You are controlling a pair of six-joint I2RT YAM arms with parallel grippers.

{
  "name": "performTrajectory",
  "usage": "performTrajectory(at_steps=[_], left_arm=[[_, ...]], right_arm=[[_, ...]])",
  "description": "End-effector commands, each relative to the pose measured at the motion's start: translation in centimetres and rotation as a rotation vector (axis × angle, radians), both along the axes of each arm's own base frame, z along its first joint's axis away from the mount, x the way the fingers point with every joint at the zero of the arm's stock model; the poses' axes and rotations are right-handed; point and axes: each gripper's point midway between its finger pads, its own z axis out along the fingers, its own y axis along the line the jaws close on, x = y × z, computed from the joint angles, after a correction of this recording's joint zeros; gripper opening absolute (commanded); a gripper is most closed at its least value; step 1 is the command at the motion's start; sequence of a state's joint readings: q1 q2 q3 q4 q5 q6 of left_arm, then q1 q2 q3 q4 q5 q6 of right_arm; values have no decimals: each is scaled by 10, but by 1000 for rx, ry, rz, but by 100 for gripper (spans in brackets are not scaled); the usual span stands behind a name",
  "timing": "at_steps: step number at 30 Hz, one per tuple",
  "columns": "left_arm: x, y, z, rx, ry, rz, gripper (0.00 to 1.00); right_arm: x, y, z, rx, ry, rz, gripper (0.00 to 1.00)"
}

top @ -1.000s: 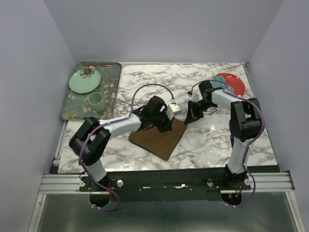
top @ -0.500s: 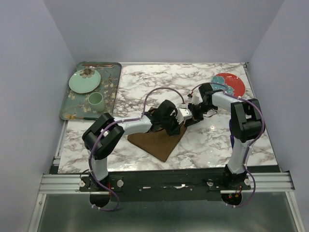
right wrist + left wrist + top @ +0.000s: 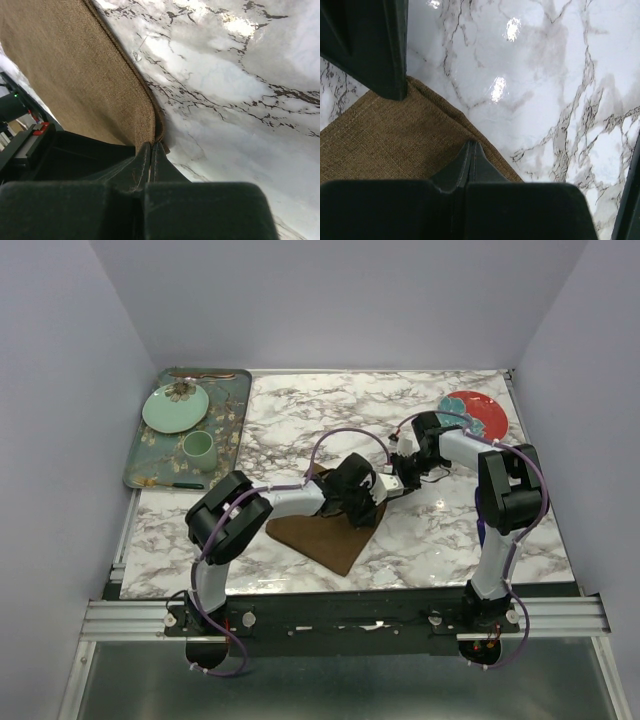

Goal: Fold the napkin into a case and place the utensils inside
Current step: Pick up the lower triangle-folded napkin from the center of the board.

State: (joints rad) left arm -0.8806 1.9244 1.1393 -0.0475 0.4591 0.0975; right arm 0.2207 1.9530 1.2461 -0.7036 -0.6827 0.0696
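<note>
Near the middle of the white, grey-veined marble table (image 3: 300, 405): the plain brown woven napkin (image 3: 325, 532) lies as a pointed wedge, its near tip towards my bases.
Top view only: both my arms reach in and meet at the napkin's far right corner. A dark green floral tray (image 3: 236, 410) holding a mint-green plate (image 3: 175, 407) and a mint-green cup (image 3: 198, 447) sits far left. A round red plate (image 3: 478, 415) sits far right. All are well apart from the cloth.
Left wrist view only: my left gripper (image 3: 471, 150) has its jaws pressed together, tips over the cloth just inside its edge. I cannot tell whether any fabric is caught between them. Glossy marble lies bare beyond that edge.
Right wrist view only: my right gripper (image 3: 152, 147) is closed, pinching the napkin's edge, which runs straight into the tips. Near them the edge rises slightly off the marble and bends in a curve.
Napkin's look: coarse, matte weave with a thicker rim along the edge. It is not yet a narrow case.
</note>
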Motion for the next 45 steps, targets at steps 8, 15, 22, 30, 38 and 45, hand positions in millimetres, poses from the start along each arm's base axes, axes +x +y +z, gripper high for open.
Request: performTrajectory(at_steps=[8, 15, 22, 30, 38, 45], left_arm=[[4, 16, -28, 113, 8, 22, 0], [7, 12, 40, -24, -82, 17, 10], [-21, 79, 49, 99, -126, -116, 9], [-59, 132, 9, 232, -77, -224, 5], [-48, 126, -13, 287, -16, -145, 1], [-48, 127, -15, 298, -8, -137, 0]], right_arm=[[-21, 15, 39, 137, 46, 4, 1], [-13, 10, 33, 86, -5, 23, 1], [-1, 8, 36, 66, -57, 55, 1], [-5, 11, 34, 61, -64, 90, 1], [-14, 24, 42, 83, -77, 141, 1], [-43, 44, 44, 90, -55, 219, 1]])
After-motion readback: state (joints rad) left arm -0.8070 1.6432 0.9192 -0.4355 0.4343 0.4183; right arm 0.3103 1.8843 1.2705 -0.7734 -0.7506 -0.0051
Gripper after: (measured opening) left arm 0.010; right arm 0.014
